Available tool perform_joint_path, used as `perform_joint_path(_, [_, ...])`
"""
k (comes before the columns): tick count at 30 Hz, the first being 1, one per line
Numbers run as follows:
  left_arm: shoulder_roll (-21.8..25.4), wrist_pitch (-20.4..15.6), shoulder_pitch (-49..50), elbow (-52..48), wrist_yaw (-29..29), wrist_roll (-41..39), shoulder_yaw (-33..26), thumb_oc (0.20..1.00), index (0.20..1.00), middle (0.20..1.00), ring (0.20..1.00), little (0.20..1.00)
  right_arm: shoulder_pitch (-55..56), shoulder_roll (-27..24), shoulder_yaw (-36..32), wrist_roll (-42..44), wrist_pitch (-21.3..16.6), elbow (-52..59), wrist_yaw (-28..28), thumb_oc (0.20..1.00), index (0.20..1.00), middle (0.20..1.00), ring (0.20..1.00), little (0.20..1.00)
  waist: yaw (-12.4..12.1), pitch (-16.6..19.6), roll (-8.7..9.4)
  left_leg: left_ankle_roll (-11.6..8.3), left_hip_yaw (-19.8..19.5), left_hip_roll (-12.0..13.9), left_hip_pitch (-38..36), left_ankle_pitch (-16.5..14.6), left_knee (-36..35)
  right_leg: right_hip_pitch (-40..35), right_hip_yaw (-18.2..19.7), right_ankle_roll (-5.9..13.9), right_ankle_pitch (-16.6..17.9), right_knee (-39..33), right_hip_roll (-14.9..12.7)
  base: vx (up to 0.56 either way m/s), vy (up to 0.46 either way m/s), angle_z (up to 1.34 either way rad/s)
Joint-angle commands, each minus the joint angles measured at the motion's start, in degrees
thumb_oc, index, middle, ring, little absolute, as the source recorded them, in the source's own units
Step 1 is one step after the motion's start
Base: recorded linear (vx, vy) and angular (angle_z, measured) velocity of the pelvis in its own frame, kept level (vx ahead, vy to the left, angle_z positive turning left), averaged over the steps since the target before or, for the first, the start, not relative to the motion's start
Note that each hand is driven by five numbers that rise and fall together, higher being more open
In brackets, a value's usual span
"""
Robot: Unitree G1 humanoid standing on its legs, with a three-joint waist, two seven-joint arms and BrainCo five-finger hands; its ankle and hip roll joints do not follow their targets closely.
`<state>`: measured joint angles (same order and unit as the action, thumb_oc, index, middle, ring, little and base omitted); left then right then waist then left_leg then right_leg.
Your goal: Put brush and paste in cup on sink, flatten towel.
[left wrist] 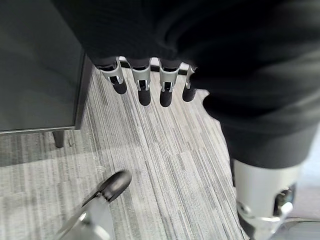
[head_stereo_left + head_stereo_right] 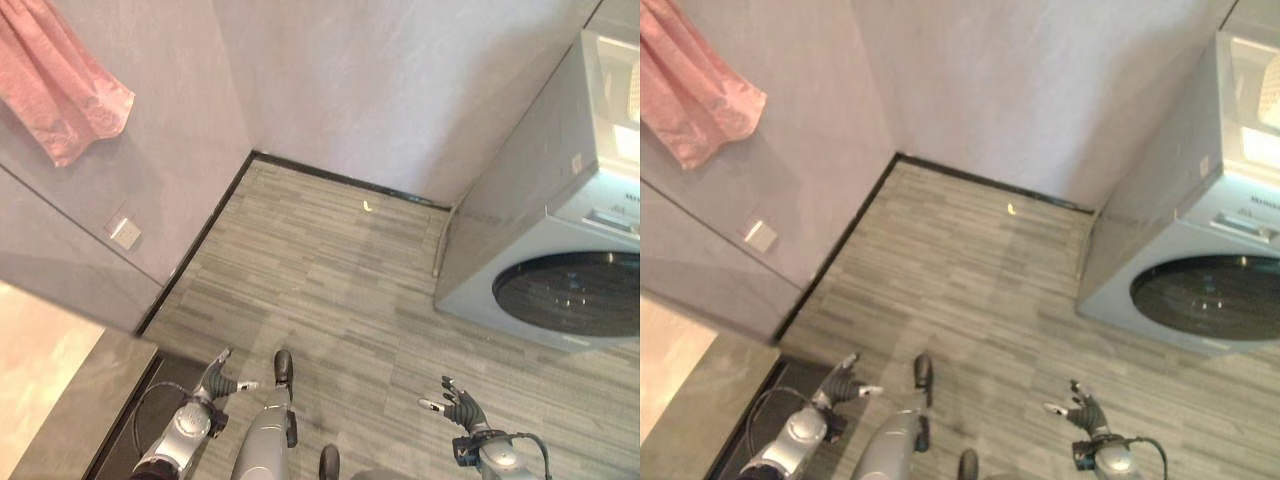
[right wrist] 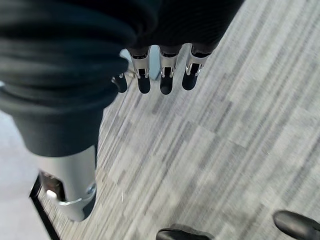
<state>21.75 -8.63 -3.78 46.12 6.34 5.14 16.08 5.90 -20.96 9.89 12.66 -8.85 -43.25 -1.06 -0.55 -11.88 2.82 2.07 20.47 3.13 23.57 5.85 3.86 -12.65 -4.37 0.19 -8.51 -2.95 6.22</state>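
Pink towel (image 2: pixel 62 85) and washing machine (image 2: pixel 560 250) in eye views, left hand (image 1: pixel 145 82) and right hand (image 3: pixel 160 75) fingers relaxed, empty

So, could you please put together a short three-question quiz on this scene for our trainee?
1. True or false: the left robot hand is holding a toothbrush.
2. Which thing hangs on the wall at the robot's upper left? A) a pink towel B) a mirror C) a basket
3. Fill in: the appliance with the round dark door, on the robot's right, is a ______.

Key:
1. False. Both it and the right robot hand hang open and empty above the wood-look floor.
2. A, the pink towel.
3. Washing machine.
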Motion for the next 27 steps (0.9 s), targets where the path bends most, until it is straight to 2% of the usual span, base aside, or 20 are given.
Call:
perform_joint_path(1, [2.06,-1.56,-2.1,-2.41,1.59,1.44,-0.62,1.0,1.0,1.0,1.0,1.0,3.41,0.28,-2.61,2.54,-2.03,4.32,-0.59,1.0,1.0,1.0,1.0,1.0,0.0,2.69,0.64,-5.21,-1.91,3.26,-2.19,5.06,2.38,3.8,0.79,6.63,1.66,10.21,-10.17,0.53,0.433,-0.31])
perform_joint_path(2, [2.11,-1.58,-1.79,-2.26,1.77,0.49,-1.33,1.0,1.0,1.0,1.0,1.0,3.88,1.69,-2.86,3.15,-1.87,4.19,-0.12,1.0,1.0,1.0,1.0,1.0,0.0,3.5,2.14,-3.09,-0.3,1.75,-2.96,0.98,5.27,4.52,2.42,8.66,9.23,16.06,-13.3,0.53,0.443,-0.26])
perform_joint_path(3, [2.18,-1.63,-1.52,-2.28,1.64,0.07,-1.3,1.0,1.0,1.0,1.0,1.0,4.11,1.84,-2.76,3.07,-1.77,3.66,0.31,1.0,1.0,1.0,1.0,1.0,-0.18,3.65,2.13,-2.26,-0.41,1.18,-3.85,-0.17,5.43,5.94,2.54,8.87,11.61,20.06,-14.09,0.51,0.478,-0.25])
perform_joint_path(4, [2.3,-1.51,-1.12,-2.94,1.52,-0.54,-1.61,1.0,1.0,1.0,1.0,1.0,4.07,1.92,-2.57,2.94,-1.8,3.89,0.46,1.0,1.0,1.0,1.0,1.0,-0.38,3.72,2.22,-1.36,-0.65,0.05,-4.72,-1.41,5.4,7.61,2.9,9.24,15.68,24.08,-14.79,0.31,0.34,-0.31])
perform_joint_path(6, [2.88,-1.46,-1.23,-4.0,1.13,-0.72,-1.23,1.0,1.0,1.0,1.0,1.0,3.61,1.9,-2.38,3.19,-1.65,5.09,0.17,1.0,1.0,1.0,1.0,1.0,-0.1,2.66,1.37,0.01,-2.13,-1.45,-7.04,-2.67,4.66,11.54,3.2,8.87,19.61,31.44,-14.37,0.3,0.34,-0.29])
perform_joint_path(7, [3.28,-1.53,-1.23,-4.31,0.82,-0.29,-0.93,1.0,1.0,1.0,1.0,1.0,3.46,2.04,-2.33,3.46,-1.79,5.6,0.16,1.0,1.0,1.0,1.0,1.0,0.12,2.41,1.05,0.69,-2.7,-2.21,-8.19,-4.0,4.47,12.49,3.15,8.61,20.12,33.09,-14.22,0.21,0.208,0.15])
perform_joint_path(8, [3.27,-1.52,-1.24,-4.32,0.81,-0.29,-0.94,1.0,1.0,1.0,1.0,1.0,3.45,2.03,-2.33,3.46,-1.79,5.6,0.16,1.0,1.0,1.0,1.0,1.0,0.03,2.48,0.88,0.66,-2.68,-2.0,-8.09,-3.9,4.41,12.6,3.2,8.55,20.34,32.93,-14.01,0.23,0.167,0.48])
perform_joint_path(9, [3.62,-1.4,-1.42,-4.96,0.86,-0.23,-0.74,1.0,1.0,1.0,1.0,1.0,3.25,1.88,-2.12,3.64,-1.84,6.81,0.26,1.0,1.0,1.0,1.0,1.0,0.83,2.03,0.15,1.04,-4.11,-2.52,-9.87,-4.36,3.33,16.15,4.38,8.15,18.15,34.98,-11.72,0.3,0.234,0.67])
perform_joint_path(10, [3.44,-1.38,-2.36,-2.97,1.61,-0.26,-0.78,1.0,1.0,1.0,1.0,1.0,3.42,2.23,-1.27,3.81,-1.99,7.66,0.87,1.0,1.0,1.0,1.0,1.0,1.92,1.18,-0.74,1.03,-5.55,-3.12,-13.66,-4.59,0.67,22.42,2.11,7.04,12.69,32.76,-9.63,0.31,0.233,0.54])
perform_joint_path(11, [3.43,-1.41,-2.38,-2.91,1.63,-0.26,-0.77,1.0,1.0,1.0,1.0,1.0,3.42,2.22,-1.27,3.81,-2.0,7.66,0.87,1.0,1.0,1.0,1.0,1.0,2.21,1.01,-0.66,1.03,-5.82,-3.31,-13.89,-4.6,0.59,22.14,1.84,7.06,12.45,32.84,-9.82,0.44,0.211,0.51])
perform_joint_path(12, [2.96,-1.31,-2.47,-1.52,1.86,-0.87,-1.04,1.0,1.0,1.0,1.0,1.0,3.35,1.57,-0.47,2.6,-2.24,8.52,0.9,1.0,1.0,1.0,1.0,1.0,3.26,0.32,-1.18,0.3,-8.06,-4.06,-17.24,-5.17,-0.84,26.08,-0.8,6.01,7.75,27.85,-8.02,0.24,0.046,0.55])
perform_joint_path(13, [2.95,-1.31,-2.47,-1.51,1.86,-0.87,-1.07,1.0,1.0,1.0,1.0,1.0,3.34,1.55,-0.45,2.6,-2.23,8.54,0.9,1.0,1.0,1.0,1.0,1.0,3.4,0.34,-1.27,0.27,-8.2,-4.01,-17.18,-5.07,-0.88,26.02,-0.97,5.97,7.89,27.65,-7.97,0.54,0.009,0.9])
perform_joint_path(14, [2.4,-1.39,-2.76,-0.36,1.64,-1.4,-1.15,1.0,1.0,1.0,1.0,1.0,4.13,0.98,-0.51,2.49,-2.44,9.01,0.93,1.0,1.0,1.0,1.0,1.0,5.23,-0.48,-0.42,-0.28,-12.47,-6.39,-20.47,-6.45,-1.21,29.61,3.61,6.76,8.83,17.99,-3.57,0.41,-0.045,1.05])
perform_joint_path(15, [1.87,-1.58,-2.93,0.29,1.1,-1.19,-0.62,1.0,1.0,1.0,1.0,1.0,4.51,1.01,-0.52,2.76,-2.29,8.97,0.9,1.0,1.0,1.0,1.0,1.0,5.52,-0.46,-0.03,-0.49,-13.82,-7.06,-21.49,-7.05,-1.36,29.19,3.98,7.13,10.08,15.48,-3.96,0.53,-0.062,1.1])
perform_joint_path(16, [1.75,-1.56,-3.29,0.94,1.07,-0.74,-0.4,1.0,1.0,1.0,1.0,1.0,4.9,0.77,-0.75,2.67,-2.32,9.32,0.77,1.0,1.0,1.0,1.0,1.0,6.3,-0.47,0.25,-0.54,-15.3,-7.7,-22.28,-7.58,-1.24,29.78,6.56,7.42,10.93,13.07,-3.18,0.24,-0.021,1.38])
perform_joint_path(17, [1.69,-1.58,-3.3,0.97,1.08,-0.73,-0.39,1.0,1.0,1.0,1.0,1.0,4.93,0.72,-0.77,2.67,-2.31,9.35,0.77,1.0,1.0,1.0,1.0,1.0,6.53,-0.75,0.05,-0.55,-15.6,-7.57,-22.61,-7.77,-1.17,29.26,6.27,7.41,10.87,12.86,-3.14,0.35,-0.046,1.69])
perform_joint_path(18, [0.93,-1.94,-3.07,1.4,0.33,0.14,0.52,1.0,1.0,1.0,1.0,1.0,6.75,0.2,-1.54,2.04,-2.12,10.56,1.27,1.0,1.0,1.0,1.0,1.0,7.31,-0.5,0.16,-0.93,-19.1,-9.06,-23.84,-8.24,-0.21,29.14,9.5,7.7,12.28,13.13,-2.21,0.31,-0.06,1.82])
perform_joint_path(21, [0.19,-1.92,-2.51,1.73,0.2,0.75,1.1,1.0,1.0,1.0,1.0,1.0,7.47,0.05,-1.84,1.67,-2.23,10.86,1.26,1.0,1.0,1.0,1.0,1.0,7.38,-0.04,0.3,-1.08,-20.63,-9.8,-23.48,-8.67,0.77,26.71,8.78,6.86,12.54,11.48,-3.15,0.24,-0.081,1.81])
perform_joint_path(22, [-0.5,-2.16,-2.06,2.14,0.4,0.51,1.06,1.0,1.0,1.0,1.0,1.0,6.56,-0.38,-1.5,0.64,-2.44,9.02,1.03,1.0,1.0,1.0,1.0,1.0,6.79,0.44,-0.23,-1.75,-21.37,-9.79,-23.29,-8.26,1.08,25.72,7.88,6.18,12.75,10.39,-3.16,0.21,-0.098,1.35])
perform_joint_path(27, [-0.58,-2.09,-1.62,1.07,0.56,-0.83,0.45,1.0,1.0,1.0,1.0,1.0,5.17,-1.81,-0.79,-0.33,-2.45,10.61,1.05,1.0,1.0,1.0,1.0,1.0,6.3,0.81,-0.88,-3.22,-22.18,-9.73,-22.18,-8.26,4.43,24.44,5.62,5.19,11.94,9.34,-3.53,0.16,-0.077,0.48])
